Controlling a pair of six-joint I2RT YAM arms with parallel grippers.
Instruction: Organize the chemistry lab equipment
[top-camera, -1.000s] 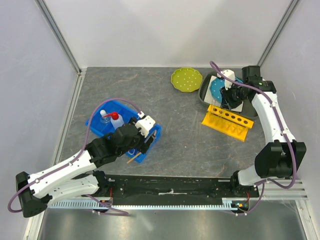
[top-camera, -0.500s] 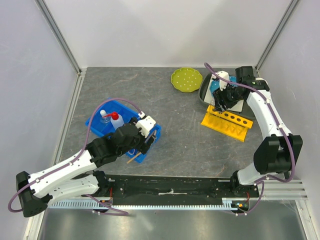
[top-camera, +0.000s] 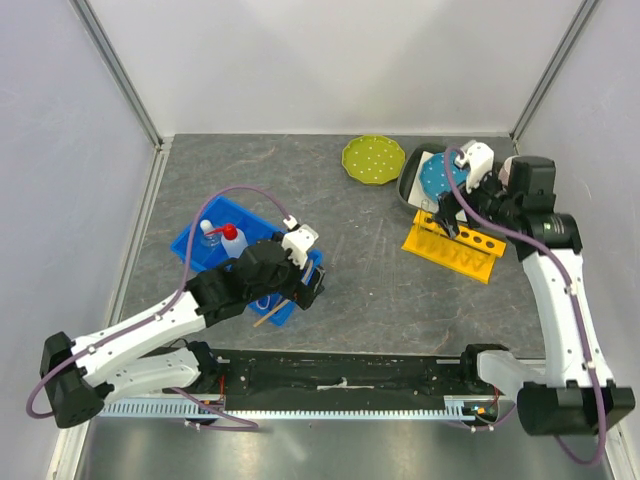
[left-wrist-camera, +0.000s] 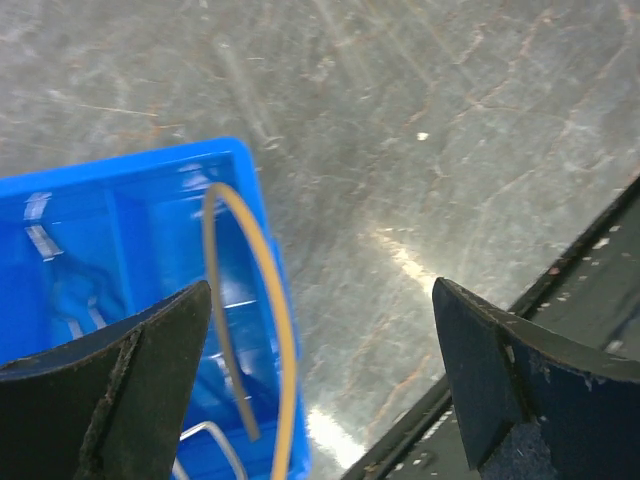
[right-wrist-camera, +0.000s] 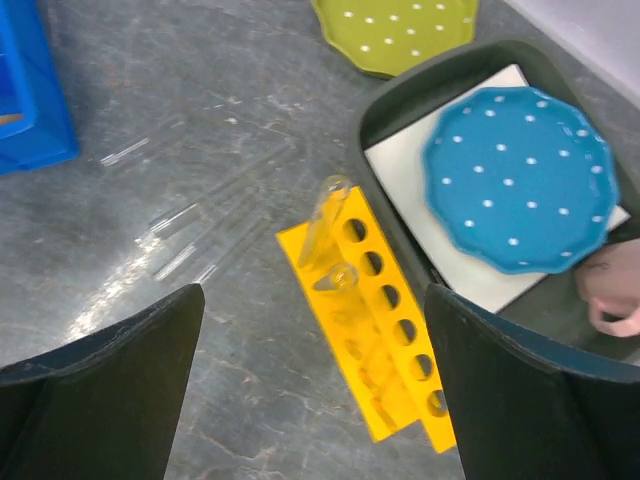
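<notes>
tan rubber tube (left-wrist-camera: 283, 330) arches along the right wall of the blue bin (left-wrist-camera: 130, 200), one end poking over its near edge. the left gripper (left-wrist-camera: 322, 285) hovers over that corner, fingers spread wide, empty. in the bin's far-left part stand the squeeze bottle (top-camera: 231, 240) and the tiny flask (top-camera: 208, 232). well right of the bin, two thin glass tubes (right-wrist-camera: 322, 222) lean in a yellow rack (right-wrist-camera: 385, 350) beneath the right gripper (right-wrist-camera: 312, 290), likewise spread and empty. beyond the rack, farther from the bin, a dark tray (right-wrist-camera: 395, 115) holds the blue plate (right-wrist-camera: 520, 175), the green plate (right-wrist-camera: 395, 30) beside it.
</notes>
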